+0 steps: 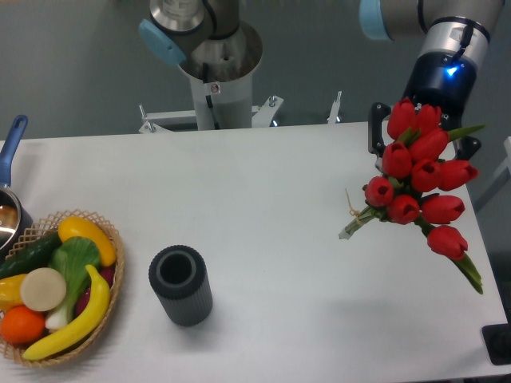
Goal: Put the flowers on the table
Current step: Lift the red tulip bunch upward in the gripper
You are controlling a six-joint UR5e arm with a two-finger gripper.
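White table (pixel 263 199): basket (pixel 112 307) holds fruit, vegetables; vase (pixel 180 285) empty.

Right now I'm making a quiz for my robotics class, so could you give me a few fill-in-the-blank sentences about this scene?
1. The tulips held up near the right end of the table are ____ in colour.
2. The dark ribbed vase holds ____ flowers.
3. The banana lies in a wicker ____ at the table's left edge.
4. The tulip stems are tied with ____.

Missing words: red; no; basket; twine
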